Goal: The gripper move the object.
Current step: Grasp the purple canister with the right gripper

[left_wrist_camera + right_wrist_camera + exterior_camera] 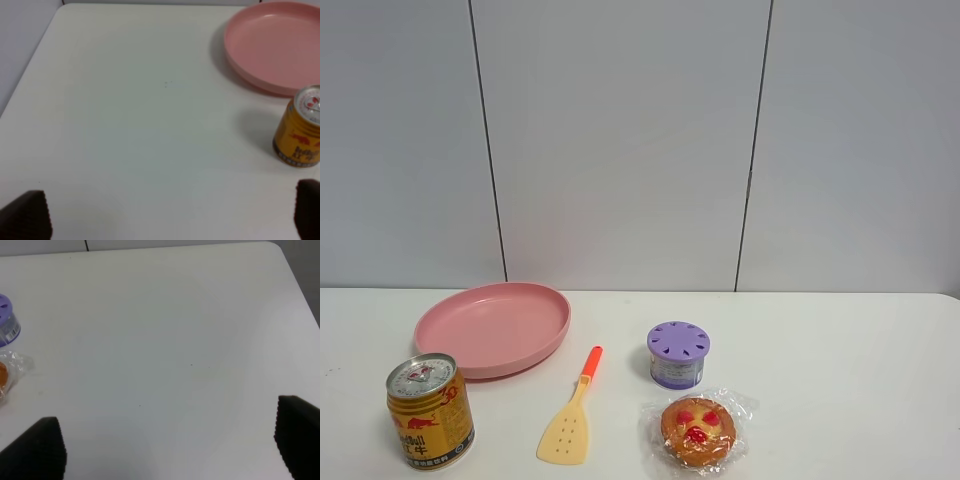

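Pink plate [492, 328], upright gold can [430, 411] near it, orange-handled spatula [566, 435], wrapped pastry [698, 432].

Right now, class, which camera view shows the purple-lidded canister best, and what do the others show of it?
The exterior high view: the whole canister shows, slotted lid and label. The right wrist view catches only a slice at its edge; the left wrist view shows none.

The table [840, 380] is white and plain. Behind the table stands a pale grey wall [620, 140] of smooth panels, with two thin dark seams [488, 140] rising from the table's far edge. The light is soft and even.
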### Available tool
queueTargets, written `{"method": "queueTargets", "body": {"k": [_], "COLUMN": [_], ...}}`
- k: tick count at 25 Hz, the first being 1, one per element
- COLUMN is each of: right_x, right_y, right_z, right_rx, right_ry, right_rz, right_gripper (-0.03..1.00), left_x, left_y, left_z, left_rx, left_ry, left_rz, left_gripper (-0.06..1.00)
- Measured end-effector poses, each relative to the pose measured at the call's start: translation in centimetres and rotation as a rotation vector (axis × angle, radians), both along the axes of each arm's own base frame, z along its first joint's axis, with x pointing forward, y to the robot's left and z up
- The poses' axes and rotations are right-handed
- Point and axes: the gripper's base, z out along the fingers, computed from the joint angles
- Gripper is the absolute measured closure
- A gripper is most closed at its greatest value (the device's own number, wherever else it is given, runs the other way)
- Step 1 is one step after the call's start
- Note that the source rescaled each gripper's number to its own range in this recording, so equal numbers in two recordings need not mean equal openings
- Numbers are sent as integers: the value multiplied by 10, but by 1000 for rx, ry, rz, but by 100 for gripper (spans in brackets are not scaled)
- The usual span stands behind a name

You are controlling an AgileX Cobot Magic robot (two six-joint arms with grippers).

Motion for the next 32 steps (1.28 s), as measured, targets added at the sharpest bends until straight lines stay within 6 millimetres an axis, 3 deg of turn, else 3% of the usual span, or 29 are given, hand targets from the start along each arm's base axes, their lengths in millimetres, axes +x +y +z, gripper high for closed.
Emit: {"method": "queueTargets", "body": {"k": [1, 32], "right_x": [0, 0], "right_y": [0, 3], "right_z": [0, 0], "right_rx": [0, 32], "right_ry": [0, -6], "right_rz": [0, 21], "right_gripper": [27, 27], "left_x": [0, 0], "left_y": [0, 0], "left_z": [0, 0], "left_rx": [0, 0], "left_ry": [0, 0], "left_rz": [0, 0], "left_gripper": [-6, -6]}}
